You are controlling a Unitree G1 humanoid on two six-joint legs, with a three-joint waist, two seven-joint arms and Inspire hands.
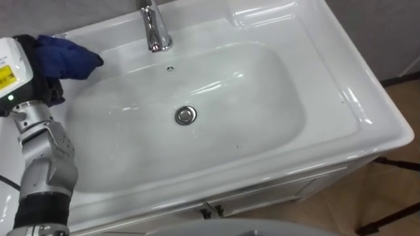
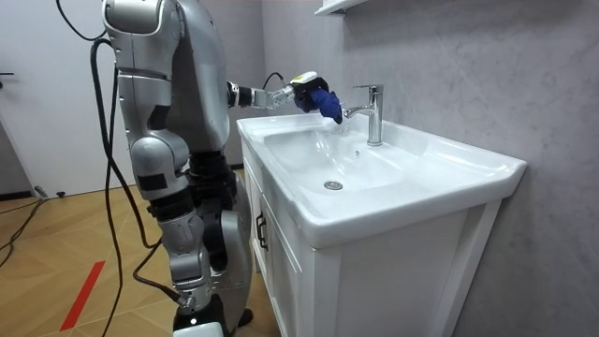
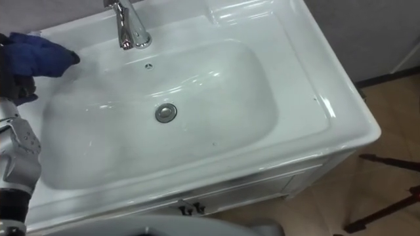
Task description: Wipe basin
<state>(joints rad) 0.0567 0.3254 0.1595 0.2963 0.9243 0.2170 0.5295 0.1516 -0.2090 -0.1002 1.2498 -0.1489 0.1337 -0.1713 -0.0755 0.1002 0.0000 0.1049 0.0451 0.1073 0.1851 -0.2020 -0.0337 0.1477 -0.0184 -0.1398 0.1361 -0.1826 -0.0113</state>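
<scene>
Presently listed: a crumpled dark blue cloth (image 1: 65, 56) is grasped by the left hand (image 1: 33, 69), held above the rear left rim of the white ceramic basin (image 1: 341, 98), near the chrome faucet (image 1: 154, 29).

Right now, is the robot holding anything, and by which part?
The left hand holds a blue cloth, bunched in its fingers at one end, the rest sticking out toward the faucet.

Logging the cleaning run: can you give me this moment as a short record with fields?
basin: white, glossy
faucet: chrome, at the rear rim
drain: metal, middle of the basin
blue cloth: over the rear left rim, left of the faucet; contact unclear
left hand: curled round the blue cloth
</scene>
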